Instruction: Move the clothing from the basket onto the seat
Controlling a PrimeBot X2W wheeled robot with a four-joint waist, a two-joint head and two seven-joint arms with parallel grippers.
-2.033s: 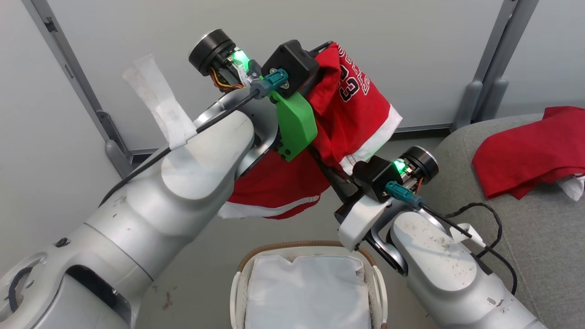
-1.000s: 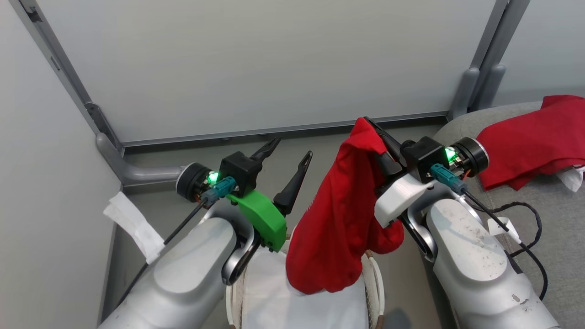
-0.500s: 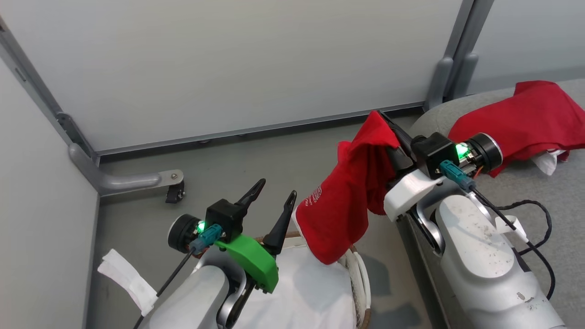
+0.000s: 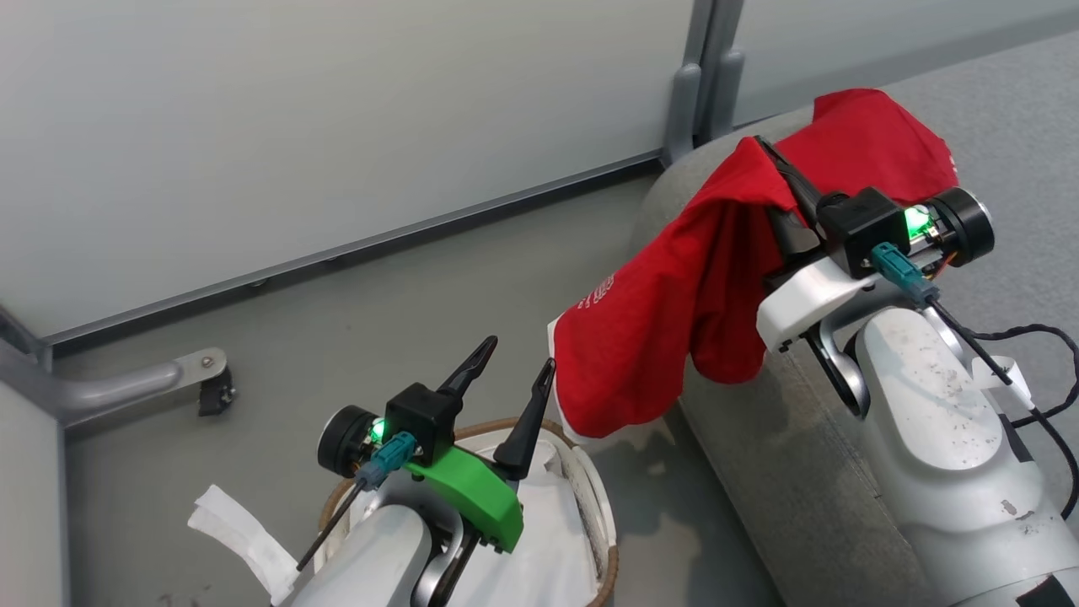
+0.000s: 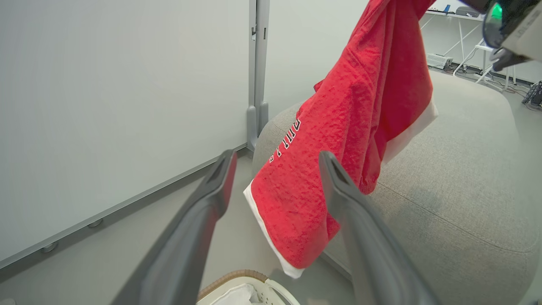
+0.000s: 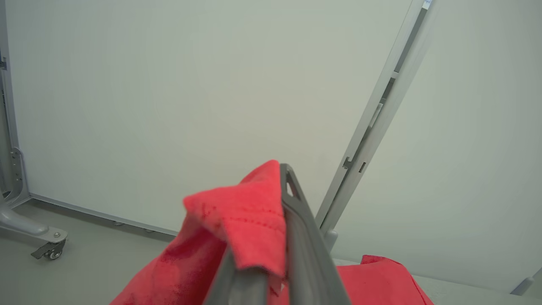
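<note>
A red garment with white trim and lettering [image 4: 649, 346] hangs from my right gripper [image 4: 763, 150], which is shut on its top fold above the near-left edge of the grey seat [image 4: 759, 472]. The right wrist view shows the fabric [image 6: 250, 212] pinched at that gripper [image 6: 281, 169]. A plain red garment [image 4: 868, 139] lies on the seat behind it. My left gripper [image 4: 520, 352] is open with nothing in it, over the basket [image 4: 600, 514], whose white lining is bare. Beyond its spread fingers [image 5: 220, 178], the hanging garment [image 5: 338, 127] dangles beside the seat [image 5: 457, 169].
Pale partition panels close off the back, with a grey post [image 4: 700, 84] by the seat. A metal foot with a caster [image 4: 211, 384] sticks out on the floor at the left. A black cable [image 4: 1037, 354] loops beside my right forearm.
The camera has swung right. My left gripper let go of the printed garment and dropped low over the basket. My right gripper carried the garment from above the basket to the seat's edge.
</note>
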